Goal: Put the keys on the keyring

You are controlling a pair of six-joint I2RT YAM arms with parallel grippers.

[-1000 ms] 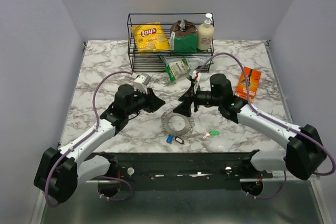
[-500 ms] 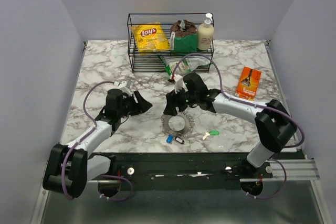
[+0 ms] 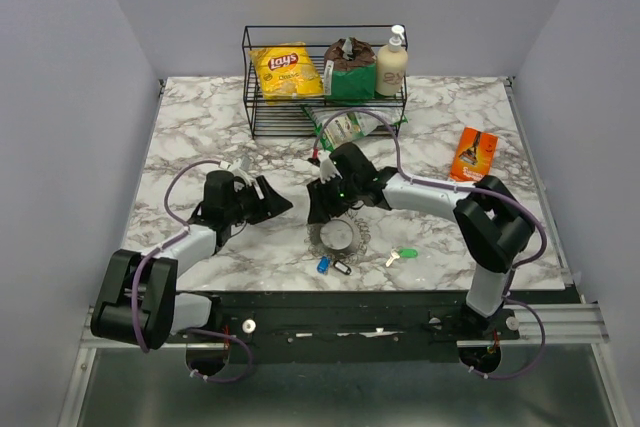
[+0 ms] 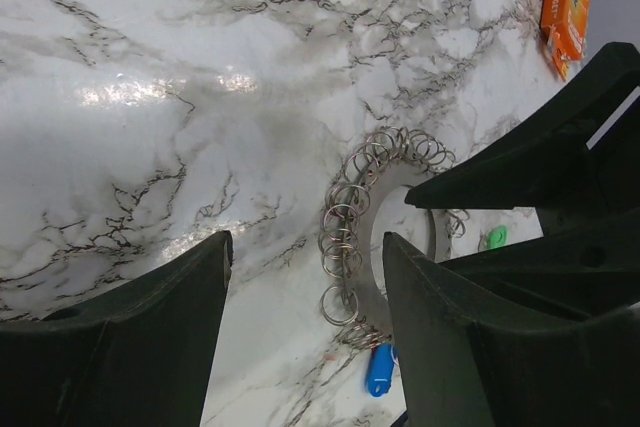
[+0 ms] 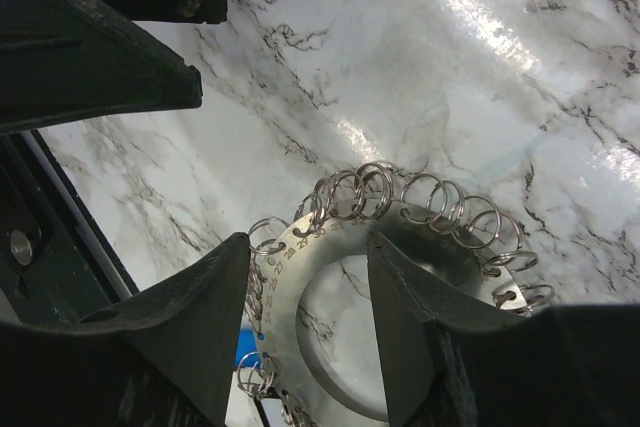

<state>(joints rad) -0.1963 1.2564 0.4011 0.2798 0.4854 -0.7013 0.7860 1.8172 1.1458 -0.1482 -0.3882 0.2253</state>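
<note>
The keyring [image 3: 338, 237] is a flat silvery disc with a big centre hole and many small wire rings round its rim; it lies on the marble near the front. A blue key [image 3: 323, 265] and a black key lie just in front of it, a green key off to the right. My right gripper [image 5: 307, 247] hangs low over the keyring [image 5: 286, 283], open, one finger outside the rim and one over the hole. A sliver of the blue key [image 5: 246, 345] shows beside it. My left gripper [image 4: 305, 242] stands open and empty to the left of the keyring [image 4: 345, 227].
A wire basket [image 3: 320, 29] at the back holds a yellow chips bag [image 3: 285, 69], a dark pouch and a lotion bottle [image 3: 391, 64]. A green-white packet [image 3: 345, 127] lies in front of it. An orange box [image 3: 473, 159] sits at the right. The two grippers are close together.
My left gripper has opened and its arm has drawn back to the left. My right arm has swung left and down over the keyring, its jaws narrowing.
</note>
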